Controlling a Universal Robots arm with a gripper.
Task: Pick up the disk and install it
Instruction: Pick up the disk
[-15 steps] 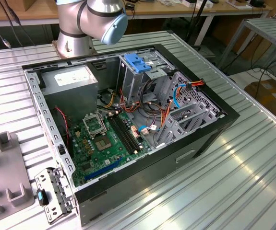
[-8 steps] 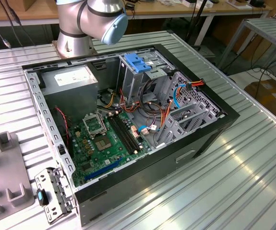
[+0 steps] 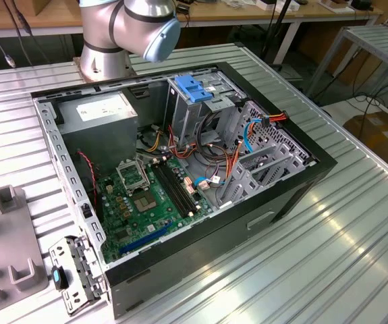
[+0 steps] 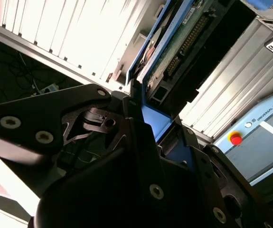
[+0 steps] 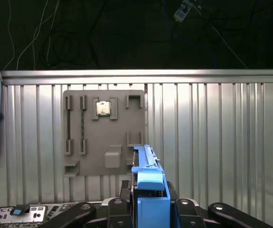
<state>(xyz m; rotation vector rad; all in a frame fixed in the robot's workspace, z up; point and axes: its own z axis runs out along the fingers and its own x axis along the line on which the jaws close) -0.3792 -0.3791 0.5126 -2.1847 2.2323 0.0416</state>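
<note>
Blue plastic rails [image 5: 150, 183] edged the dark metal hard disk [image 5: 145, 159], carried edge-on in the black gripper [image 5: 148, 202], jaws shut tight on its sides, in the first wrist view over the ribbed aluminium table [image 5: 221, 142] near the grey parts tray [image 5: 91, 147]. Risk, I judged: loose orange and blue cables [image 3: 233, 164] by the blue-topped metal cage [image 3: 183, 115], upper centre of the exterior view, could snag it and twist that narrow grip

The computer case [image 3: 200, 260] lies on the table [image 3: 328, 270]; the arm's base [image 3: 106, 47] stands behind it; inside, the power box [image 3: 102, 111] sits to the exterior view's left of the cage [image 3: 194, 101]; the board [image 3: 146, 196] lies before both; in the first wrist view the disk [image 5: 145, 161] sits in the gripper [image 5: 149, 197], over the table.
</note>
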